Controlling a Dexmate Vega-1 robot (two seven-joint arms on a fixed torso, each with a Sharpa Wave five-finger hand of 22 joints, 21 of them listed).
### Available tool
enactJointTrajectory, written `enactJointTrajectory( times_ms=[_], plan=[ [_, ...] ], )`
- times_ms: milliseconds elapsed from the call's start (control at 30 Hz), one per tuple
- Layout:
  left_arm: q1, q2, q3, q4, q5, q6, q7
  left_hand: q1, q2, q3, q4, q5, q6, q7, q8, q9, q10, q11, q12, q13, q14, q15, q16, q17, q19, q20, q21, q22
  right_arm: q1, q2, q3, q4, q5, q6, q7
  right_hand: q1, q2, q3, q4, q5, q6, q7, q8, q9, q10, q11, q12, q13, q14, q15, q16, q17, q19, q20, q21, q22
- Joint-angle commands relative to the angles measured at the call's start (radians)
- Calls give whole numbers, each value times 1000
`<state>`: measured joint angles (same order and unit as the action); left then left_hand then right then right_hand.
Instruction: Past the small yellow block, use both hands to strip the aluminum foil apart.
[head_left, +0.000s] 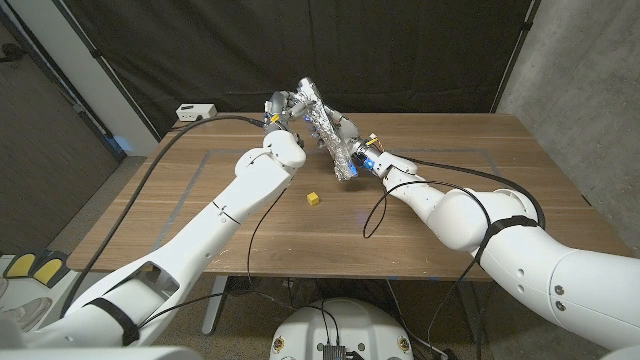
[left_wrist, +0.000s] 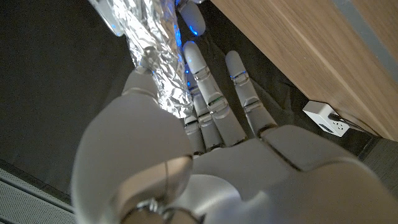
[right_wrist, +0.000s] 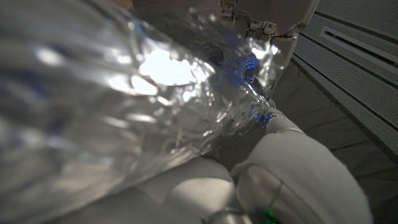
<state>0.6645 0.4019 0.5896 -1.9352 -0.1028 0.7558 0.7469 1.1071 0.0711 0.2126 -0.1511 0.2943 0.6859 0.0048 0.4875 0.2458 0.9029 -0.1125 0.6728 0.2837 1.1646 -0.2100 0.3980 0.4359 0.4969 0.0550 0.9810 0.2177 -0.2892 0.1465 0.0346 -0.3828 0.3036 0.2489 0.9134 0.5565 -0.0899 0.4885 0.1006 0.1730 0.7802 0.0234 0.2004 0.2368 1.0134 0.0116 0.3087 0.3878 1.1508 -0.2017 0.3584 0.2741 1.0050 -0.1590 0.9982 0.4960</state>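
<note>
Aluminum foil (head_left: 327, 130), a crumpled elongated strip, is held off the worktop (head_left: 200, 215) between both hands, slanting from its high far end down toward the robot's right. It sits beyond the small yellow block (head_left: 313, 199), which lies alone on the wood, well apart from the foil.

Left hand (head_left: 281, 110) is at the upper end. In the left wrist view the thumb presses against the foil (left_wrist: 152, 53) while the fingers (left_wrist: 214, 106) lie extended alongside, so it looks like a pinch hold, though contact is partly hidden.

Right hand (head_left: 362, 155) grips the lower end. In the right wrist view the foil (right_wrist: 124, 106) is blurred and very close, with the hand (right_wrist: 286, 168) closed under it.

A white box (head_left: 196, 111) sits at the worktop's far left corner.
</note>
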Motion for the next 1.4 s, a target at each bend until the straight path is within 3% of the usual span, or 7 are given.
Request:
enactJointTrajectory(
  times_ms=[33, 267, 567, 867, 967, 1133, 1400],
  plan=[
    [-7, -41, -18, 31, -30, 41, 54, 75, 37, 81, -12, 30, 208, 77, 32, -28, 145, -54, -55, -72, 80, -6, -18, -43, 1, -30, 27, -20, 14, 7, 26, 2, -10, -51, -10, 0, 12, 2, -7, 3, -1, -4, 8, -1, 9, 0, -2, 4, -3, -7, 4, 4, 5, -58, -1, 1],
    [-4, -54, -29, 44, -56, 62, 76, 119, 23, 128, -12, 12, 271, 52, 72, -14, 246, -75, -96, -86, 152, -13, -18, -58, 18, -58, 64, -24, -45, -11, -8, -163, 17, -224, 5, -1, 32, 15, -7, 8, -13, 5, 5, -4, -7, 19, -13, 1, -30, 8, -9, -1, 0, -57, -11, -4],
    [-12, -63, -27, 57, -71, 98, 111, 118, -27, 146, 4, -64, -63, 49, 41, 89, 275, -73, -158, -57, 193, -16, -32, -58, 37, -96, 135, -26, -94, -38, -54, -324, 69, -446, -47, -64, 42, 6, 25, 3, -53, 40, -5, -4, -40, 48, -32, -8, -50, 28, -24, -15, 24, -53, -17, -16],
    [-5, -32, -50, 40, -134, 85, 63, 141, -51, 152, -6, -96, -81, 56, 60, 117, 261, -76, -176, -45, 205, -21, -34, -55, 25, -121, 148, -26, -23, -67, -91, -221, 84, -511, 34, -141, 38, -5, 50, 3, -114, 75, -9, -1, -102, 103, -68, -33, -101, 109, -66, -36, 56, -43, -22, -33],
    [9, -30, -70, 36, -157, 47, 54, 148, -54, 156, -6, -100, -70, 55, 72, 125, 268, -72, -177, -42, 207, -21, -36, -55, 23, -128, 151, -27, 57, -65, -92, -66, 73, -477, 94, -213, 20, -27, 60, -1, -175, 87, -14, -4, -152, 130, -88, -48, -135, 139, -97, -48, 28, 19, -80, -114],
    [22, -36, -89, 38, -180, 23, 60, 154, -56, 159, -5, -103, -68, 56, 80, 135, 271, -68, -179, -38, 213, -21, -35, -54, 21, -139, 155, -28, 98, -50, -57, 16, 36, -473, 99, -371, -45, -110, 52, 11, -331, 85, -17, -20, -319, 170, -114, -86, -265, 251, -164, -62, -116, 235, -243, -293],
    [30, -48, -91, 44, -175, 6, 102, 158, -58, 163, -2, -103, -69, 54, 92, 149, 277, -68, -182, -32, 217, -21, -35, -53, 22, -139, 163, -28, 93, -51, -23, 1, -3, -505, 127, -422, -71, -149, 49, 20, -430, 69, -28, -23, -380, 188, -117, -99, -290, 272, -166, -64, -87, 250, -254, -309]
  ],
)
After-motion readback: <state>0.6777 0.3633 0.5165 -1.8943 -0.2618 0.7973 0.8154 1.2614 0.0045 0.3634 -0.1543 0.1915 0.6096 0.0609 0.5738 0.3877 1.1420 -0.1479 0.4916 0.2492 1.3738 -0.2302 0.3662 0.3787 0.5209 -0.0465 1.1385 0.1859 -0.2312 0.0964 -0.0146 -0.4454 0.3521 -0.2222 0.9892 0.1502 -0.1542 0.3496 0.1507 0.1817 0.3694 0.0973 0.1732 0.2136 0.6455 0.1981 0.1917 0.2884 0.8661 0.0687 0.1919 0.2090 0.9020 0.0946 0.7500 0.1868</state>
